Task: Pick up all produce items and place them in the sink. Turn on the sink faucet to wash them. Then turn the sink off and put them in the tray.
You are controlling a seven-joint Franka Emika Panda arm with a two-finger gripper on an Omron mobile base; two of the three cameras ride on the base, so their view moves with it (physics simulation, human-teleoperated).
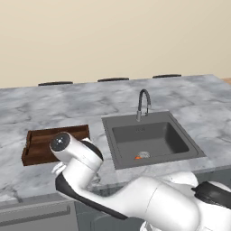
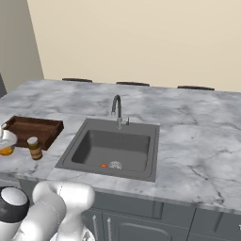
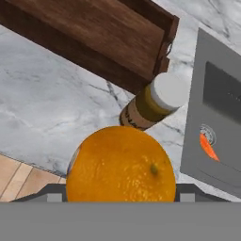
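**Orange fruit held between the fingers**

The round orange fruit (image 3: 120, 164) sits clamped in the two-finger gripper (image 3: 120, 190), above grey marble beside the brown pale-lidded jar (image 3: 149, 104). The orange-red carrot piece (image 3: 207, 146) lies in the dark grey sink (image 1: 151, 140), well apart.

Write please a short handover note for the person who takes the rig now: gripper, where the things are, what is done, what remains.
Gripper: closed around the round orange fruit, lifted above the grey marble counter.
Small orange-red carrot piece: already in the dark grey sink, beside the drain.
Brown jar with pale lid: stands between the dark brown wooden tray and the sink; leave it.
Dark gooseneck faucet: no water visible.
Left: drop the orange in the sink, wash, turn off, move both to the tray.
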